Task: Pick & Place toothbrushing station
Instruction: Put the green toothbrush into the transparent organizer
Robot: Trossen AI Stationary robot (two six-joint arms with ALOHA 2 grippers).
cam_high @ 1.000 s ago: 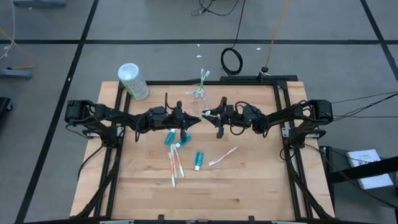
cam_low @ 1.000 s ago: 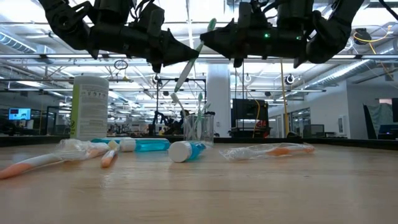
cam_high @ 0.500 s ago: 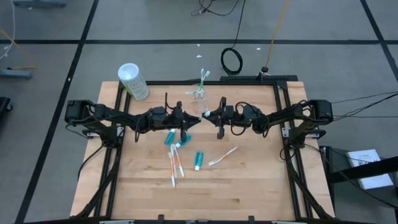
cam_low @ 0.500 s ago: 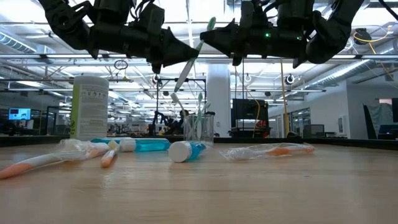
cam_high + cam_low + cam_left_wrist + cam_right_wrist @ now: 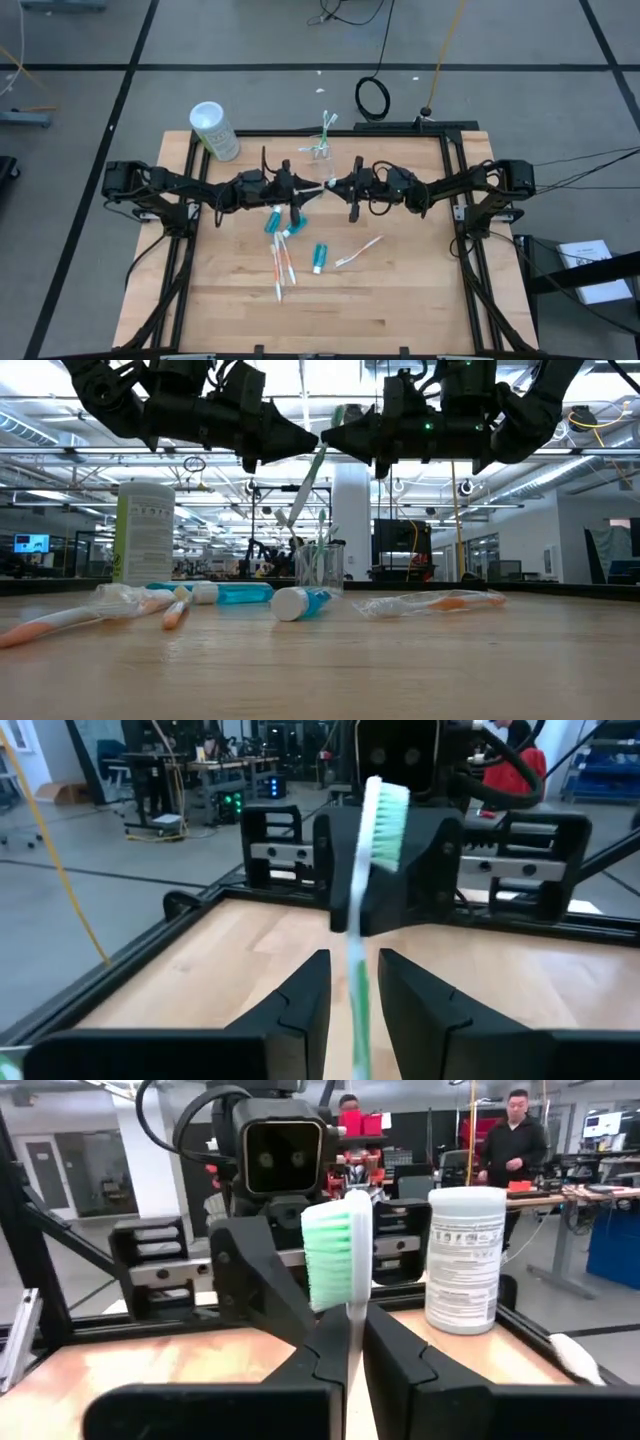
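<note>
**Handover point above the worktop: green toothbrush between two end effectors**

Wooden worktop [image 5: 400, 290] in a black frame, grey floor around it; workshop with people visible beyond.

1. Green toothbrush [image 5: 312, 475]: held in the air over the worktop's middle, tilted, bristle end up. I see my right end effector [image 5: 333, 184] pressed together on its handle in the right wrist view. My left end effector [image 5: 317, 188] faces it, tip to tip, fingers parted on either side of the handle, slightly clear of it.
2. Clear cup [image 5: 319, 567]: upright near the far edge, toothbrushes standing in it.
3. Toothpaste tubes: one [image 5: 319, 258] lying mid-worktop, two more under the left arm.
4. Loose toothbrushes [image 5: 281, 265]: lying with orange accents, near the tubes; a further one [image 5: 358, 251] to their right.
5. White canister [image 5: 215, 131]: upright at the far left corner.
</note>
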